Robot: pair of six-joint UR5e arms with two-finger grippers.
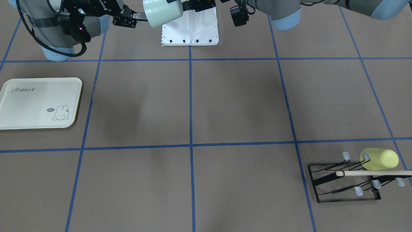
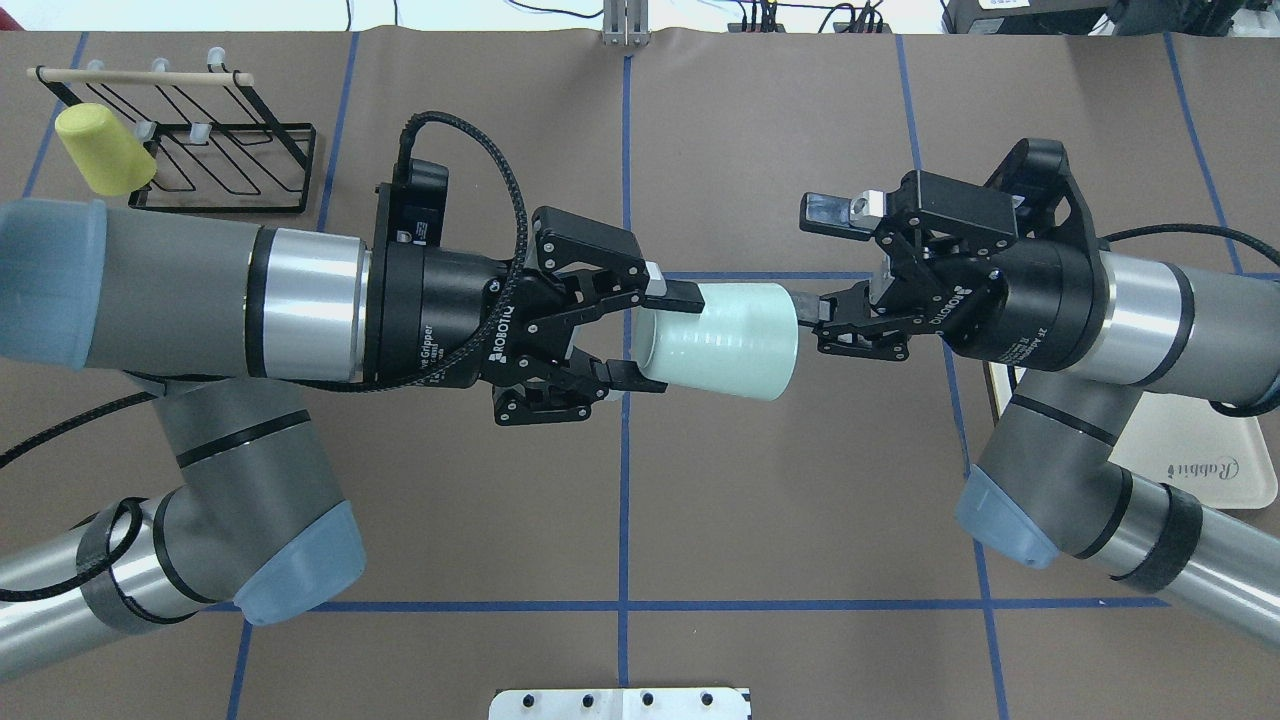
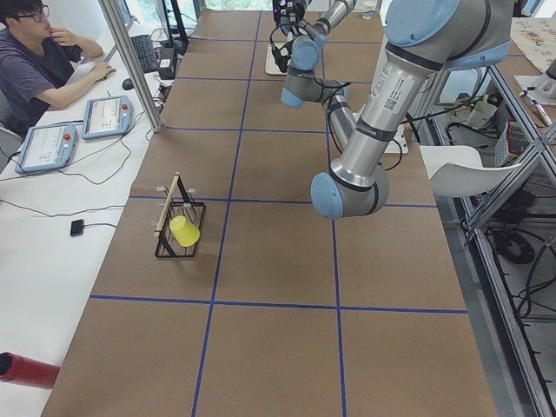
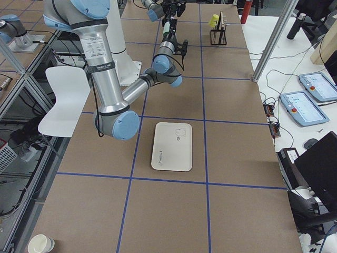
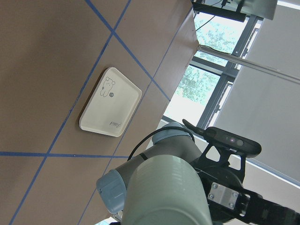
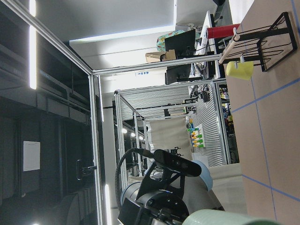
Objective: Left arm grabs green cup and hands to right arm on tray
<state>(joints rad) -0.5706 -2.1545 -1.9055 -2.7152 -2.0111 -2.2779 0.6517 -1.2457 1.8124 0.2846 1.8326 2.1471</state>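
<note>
Now | step: hand-over | cup [image 2: 720, 340] is gripped by left gripper [image 2: 660, 335] | right gripper [image 2: 808, 260] is spread wide | next: rim must be pinched by it

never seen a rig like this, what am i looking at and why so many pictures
This robot has a left arm and a right arm at a brown table marked with blue lines, each arm ending in a two-finger gripper. Six cameras caught one instant: one facing the robot, one over its shoulders, two at the table's ends, one on each wrist. In the overhead view, the left gripper is clamped on a pale green cup held sideways in the air, and the right gripper is open at the cup's other end. On the table lie a cream tray with a rabbit drawing and a black wire rack with a yellow-green cup hung on it.
</note>
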